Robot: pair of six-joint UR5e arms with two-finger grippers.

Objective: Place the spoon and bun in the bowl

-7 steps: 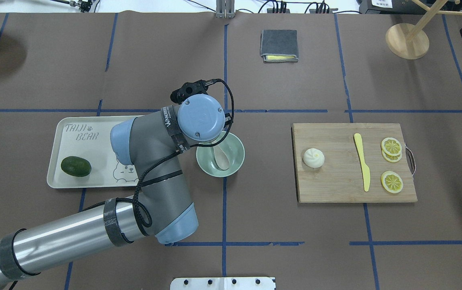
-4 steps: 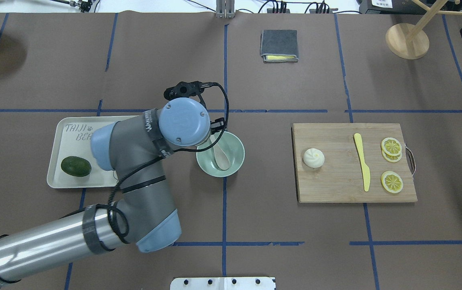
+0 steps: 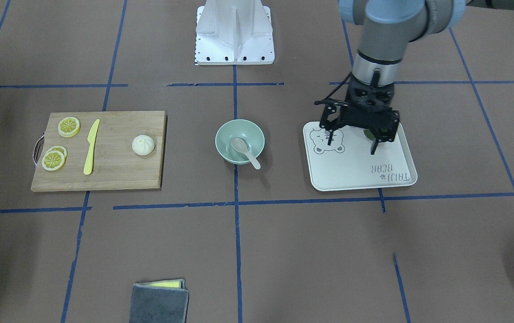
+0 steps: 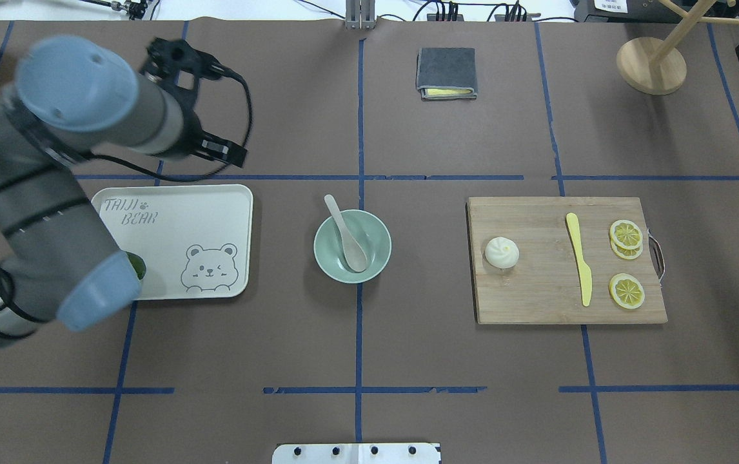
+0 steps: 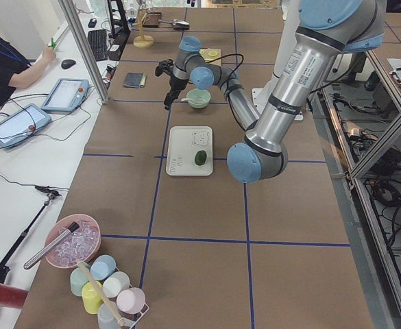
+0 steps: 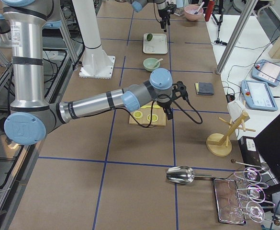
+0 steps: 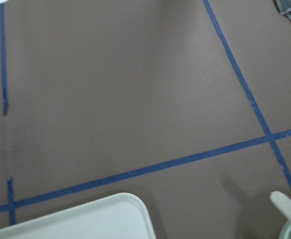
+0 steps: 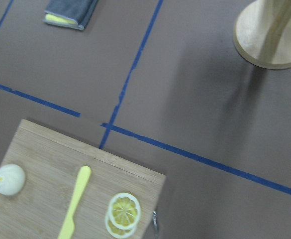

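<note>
Done with the spoon (image 4: pixel 345 233), lying scoop-down in the bowl (image 4: pixel 382 248). Hanging the left hand (image 3: pixel 351 148) splayed, empty, above the tray (image 3: pixel 351 174), clear of the bowl. Yet to fetch the bun (image 4: pixel 502 252) from the board (image 4: pixel 537 296). The right hand is open and empty, near that board.

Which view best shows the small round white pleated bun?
The overhead exterior view: the bun lies unobstructed, pleats and yellowish centre visible. The front-facing view shows it clearly too; the right wrist view catches it near the frame's left edge. The side views cannot resolve it; the left wrist view misses it.
</note>
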